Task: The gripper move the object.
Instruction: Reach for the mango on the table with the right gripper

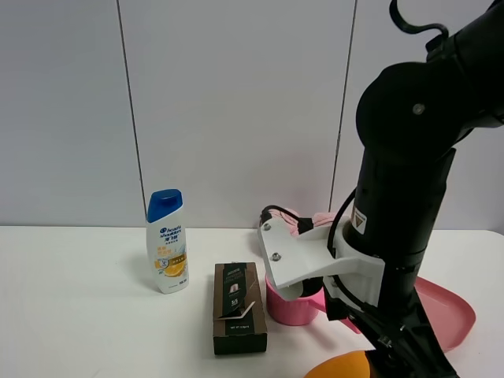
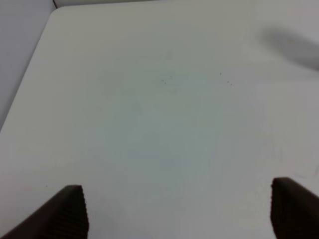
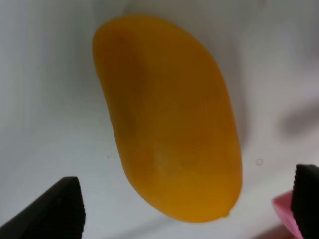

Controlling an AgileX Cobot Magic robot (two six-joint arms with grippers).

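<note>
The orange-yellow mango (image 3: pixel 167 119) lies on the white table, filling the right wrist view. In the exterior view only its top edge (image 1: pixel 342 367) shows at the bottom, under the black right arm. My right gripper (image 3: pixel 189 209) is open, its dark fingertips (image 3: pixel 57 206) spread wide on either side of the mango, not touching it. The gripper itself shows in the exterior view below the arm and its white bracket plate (image 1: pixel 295 252). My left gripper (image 2: pixel 177 214) is open over bare white table, holding nothing.
A white shampoo bottle with a blue cap (image 1: pixel 168 241) stands at the left. A dark brown box (image 1: pixel 239 307) lies beside it. A pink cup (image 1: pixel 293 303) and a pink tray (image 1: pixel 449 311) sit by the right arm. A pink edge (image 3: pixel 284 209) shows near the mango.
</note>
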